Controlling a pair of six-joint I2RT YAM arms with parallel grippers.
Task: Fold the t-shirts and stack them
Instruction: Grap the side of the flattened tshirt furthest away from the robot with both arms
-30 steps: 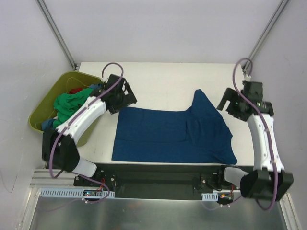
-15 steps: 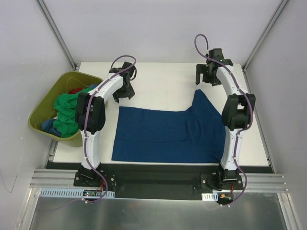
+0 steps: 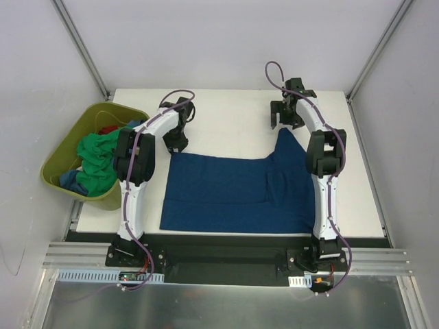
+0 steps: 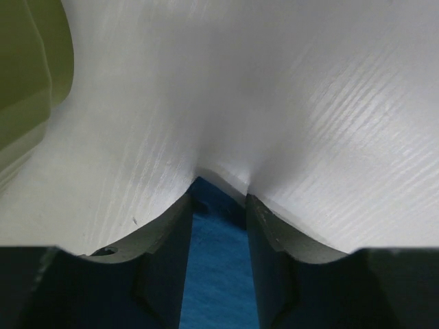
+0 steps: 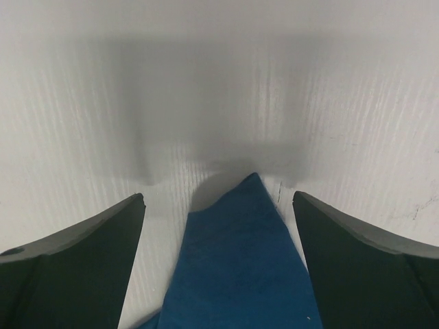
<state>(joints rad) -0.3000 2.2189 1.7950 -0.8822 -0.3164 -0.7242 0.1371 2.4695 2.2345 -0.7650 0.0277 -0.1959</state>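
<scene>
A blue t-shirt (image 3: 240, 192) lies spread flat on the white table, one sleeve pointing toward the far right. My left gripper (image 3: 177, 142) is pressed down at the shirt's far left corner. In the left wrist view, that gripper (image 4: 219, 199) has its jaws drawn close on either side of the blue cloth (image 4: 216, 274), which lies flat in the narrow gap. My right gripper (image 3: 287, 123) hangs over the sleeve tip. In the right wrist view, it (image 5: 218, 195) is wide open, and the pointed blue cloth (image 5: 240, 267) lies between its fingers, touching neither. More t-shirts, green (image 3: 96, 154) and red (image 3: 106, 129), lie heaped in the tub.
An olive-green plastic tub (image 3: 103, 106) stands on the table's left end, close beside the left arm; its wall (image 4: 27, 75) shows at the left of the left wrist view. Bare white table lies beyond the shirt, with grey walls behind and on both sides.
Both arms swung in from the sides to the shirt's far edge. The left jaws narrowed around the far left corner. The right gripper came down and left onto the sleeve tip.
</scene>
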